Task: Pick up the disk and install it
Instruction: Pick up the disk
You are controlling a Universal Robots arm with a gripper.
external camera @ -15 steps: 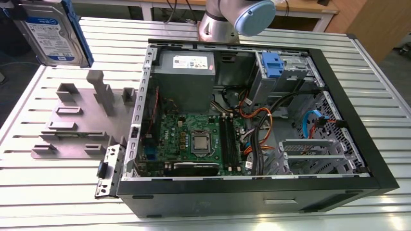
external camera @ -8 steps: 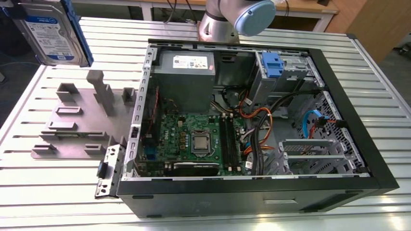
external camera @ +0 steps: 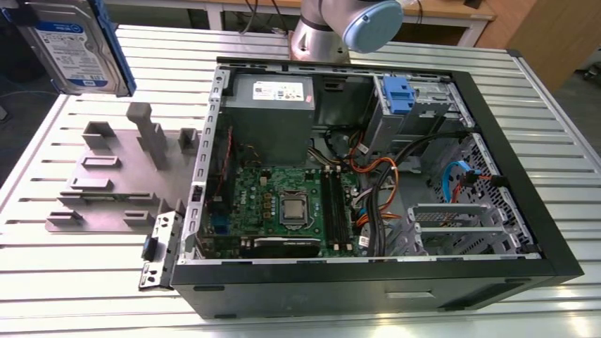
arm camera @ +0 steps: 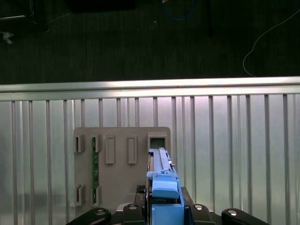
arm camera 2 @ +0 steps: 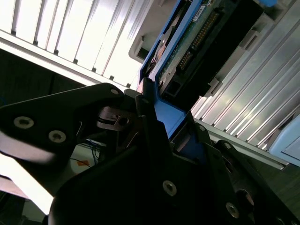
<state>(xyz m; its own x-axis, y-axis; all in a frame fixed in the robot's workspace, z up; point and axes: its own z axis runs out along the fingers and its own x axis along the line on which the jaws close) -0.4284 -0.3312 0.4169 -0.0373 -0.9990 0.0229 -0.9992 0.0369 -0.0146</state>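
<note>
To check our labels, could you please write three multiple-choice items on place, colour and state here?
1. Where is the disk? A) in the drive bay B) in the air at the exterior view's left of the case C) flat on the grey fixture
2. Its carrier frame is: A) red B) blue C) yellow
3. The gripper is: A) open B) shut on the disk C) shut on a cable
Answers: 1 B, it hangs clear of the case; 2 B, blue edges show; 3 B, it clamps the carrier in both wrist views.
</note>
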